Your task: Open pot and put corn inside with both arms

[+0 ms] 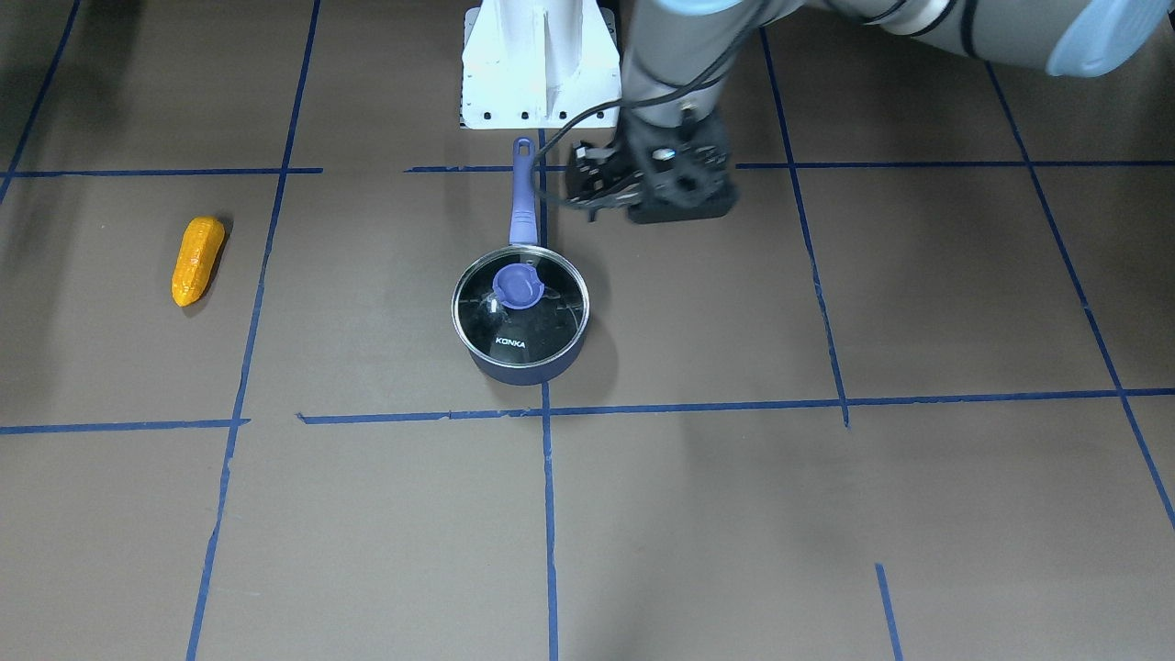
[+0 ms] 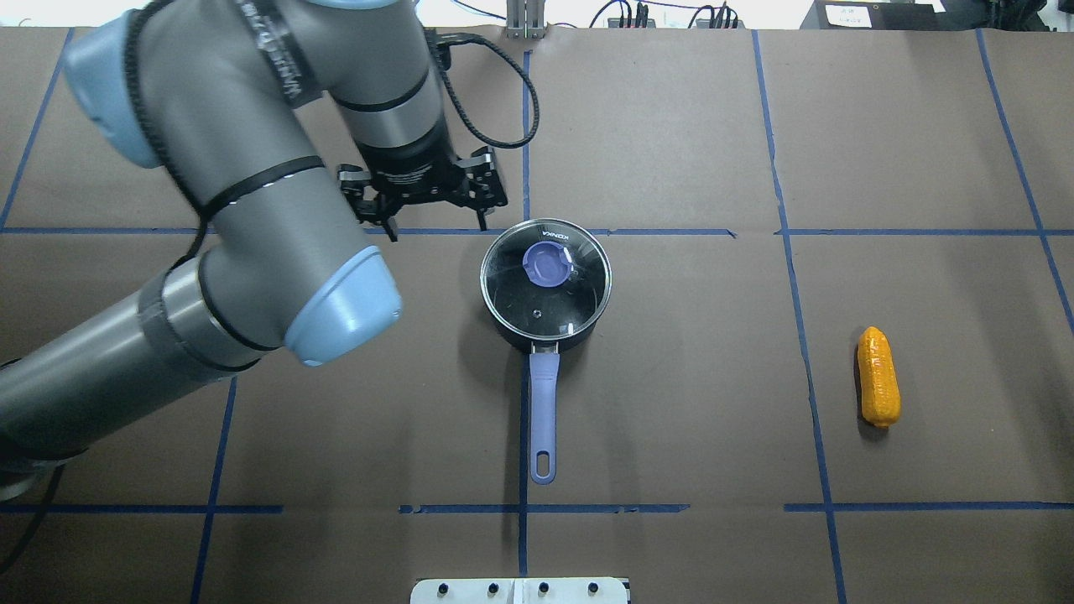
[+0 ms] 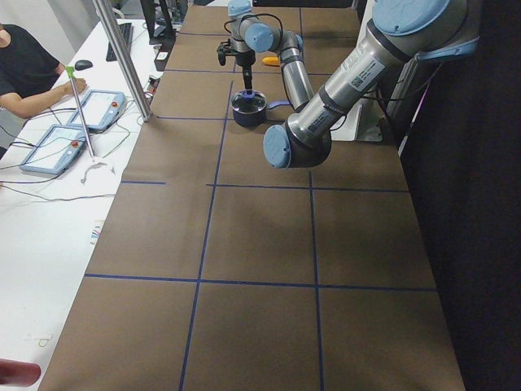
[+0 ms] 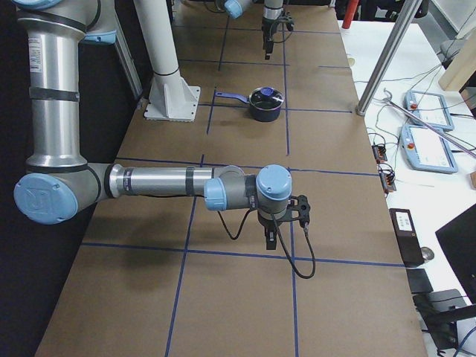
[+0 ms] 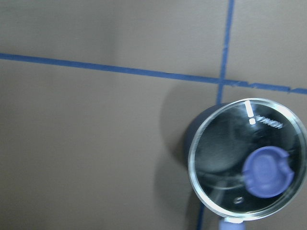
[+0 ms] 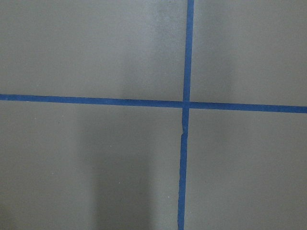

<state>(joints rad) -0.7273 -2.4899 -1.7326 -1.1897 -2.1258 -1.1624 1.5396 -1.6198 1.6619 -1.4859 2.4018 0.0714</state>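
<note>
The dark navy pot stands mid-table with its glass KONKA lid on, and its purple handle points toward the robot base. In the overhead view the lid is shut on the pot. The orange-yellow corn lies far off on the robot's right side, and also shows in the front-facing view. My left gripper is open and empty, beside the pot's far left side. Its wrist view shows the lidded pot at the lower right. My right gripper hangs above bare table far from both; I cannot tell if it is open or shut.
The white fixed base stands just behind the pot handle. Blue tape lines cross the brown table. A side table with tablets, an operator and a metal post lies beyond the far edge.
</note>
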